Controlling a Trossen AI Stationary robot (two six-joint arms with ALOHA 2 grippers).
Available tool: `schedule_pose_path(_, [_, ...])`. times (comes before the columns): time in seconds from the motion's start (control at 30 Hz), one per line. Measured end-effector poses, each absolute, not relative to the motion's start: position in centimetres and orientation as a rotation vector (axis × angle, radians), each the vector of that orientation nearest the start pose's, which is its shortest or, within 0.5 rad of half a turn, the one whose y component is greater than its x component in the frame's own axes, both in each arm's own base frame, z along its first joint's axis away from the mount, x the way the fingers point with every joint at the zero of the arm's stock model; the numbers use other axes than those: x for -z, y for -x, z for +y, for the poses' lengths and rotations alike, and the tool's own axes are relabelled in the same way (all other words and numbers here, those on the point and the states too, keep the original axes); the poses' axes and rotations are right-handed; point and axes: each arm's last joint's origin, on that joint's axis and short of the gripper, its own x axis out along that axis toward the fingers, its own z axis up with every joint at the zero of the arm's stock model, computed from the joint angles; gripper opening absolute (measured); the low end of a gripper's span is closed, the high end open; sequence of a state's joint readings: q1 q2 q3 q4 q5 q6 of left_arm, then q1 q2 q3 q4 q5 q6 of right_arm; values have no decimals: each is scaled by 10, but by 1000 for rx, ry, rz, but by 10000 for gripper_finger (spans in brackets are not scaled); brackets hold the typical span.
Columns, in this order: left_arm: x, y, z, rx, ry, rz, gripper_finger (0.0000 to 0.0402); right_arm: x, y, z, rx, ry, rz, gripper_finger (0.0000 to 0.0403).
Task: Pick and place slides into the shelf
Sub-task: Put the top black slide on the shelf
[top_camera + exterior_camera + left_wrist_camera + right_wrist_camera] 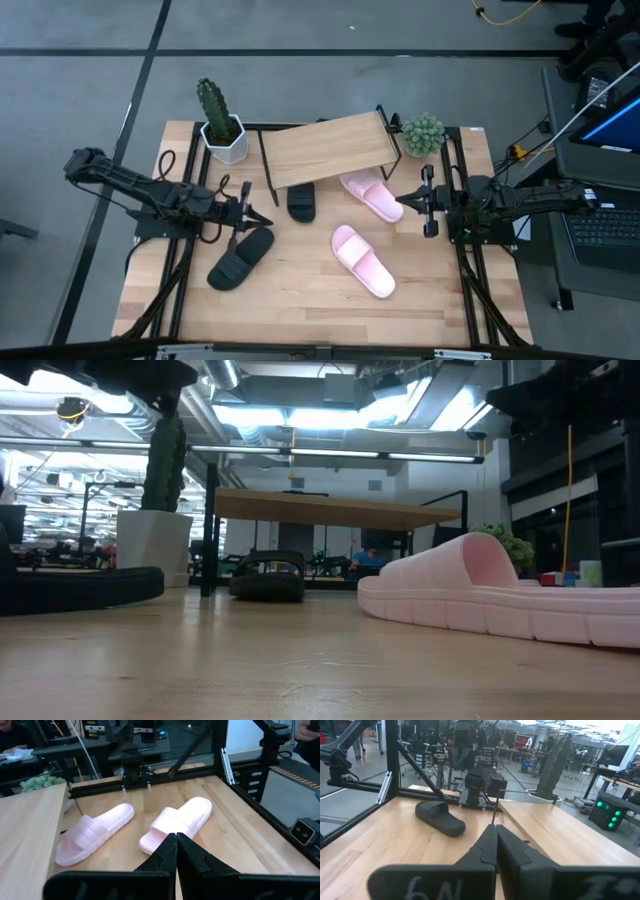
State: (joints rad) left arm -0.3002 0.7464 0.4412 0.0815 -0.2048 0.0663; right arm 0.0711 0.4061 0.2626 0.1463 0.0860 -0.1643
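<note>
High view: the light wooden tabletop (300, 290) sits on a black frame over a grey floor crossed by dark lines, with a laptop (605, 200) and cables off its right edge. The shelf (325, 150) stands at the far middle of the table, its plank top tilted in the frame. A cactus in a white pot (222, 125) is just beside its left end and a small round green plant (423, 133) just beside its right end.

One black slide (301, 200) lies partly under the shelf's near edge, and one pink slide (370, 193) pokes out from under its right part. The second pink slide (362, 260) lies in the open at mid-table, and the second black slide (240, 258) lies near the left arm, towards the near-left.

The left gripper (262, 219) hovers between the two black slides with its fingers pressed together, holding nothing; the left wrist view shows both tips meeting. The right gripper (401, 201) hangs just beside the pink slide under the shelf, its fingers likewise closed on nothing.

The low view looks across the table into a workshop with ceiling strip lights, exposed ducts and benches of equipment. The right wrist view shows embossed marks on the gripper body (425, 885), too unclear to read
</note>
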Motion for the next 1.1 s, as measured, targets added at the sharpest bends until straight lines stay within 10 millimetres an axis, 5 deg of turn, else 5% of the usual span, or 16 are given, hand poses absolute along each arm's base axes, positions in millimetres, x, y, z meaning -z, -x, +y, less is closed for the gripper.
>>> schedule_pose_path(0.7, [-251,-161,-61,118,-162,191,0,-230,-125,6,14,111,19,13])
schedule_pose_path(1.1, [-286,-206,-79,43,-230,418,0,-229,-126,6,14,112,28,15])
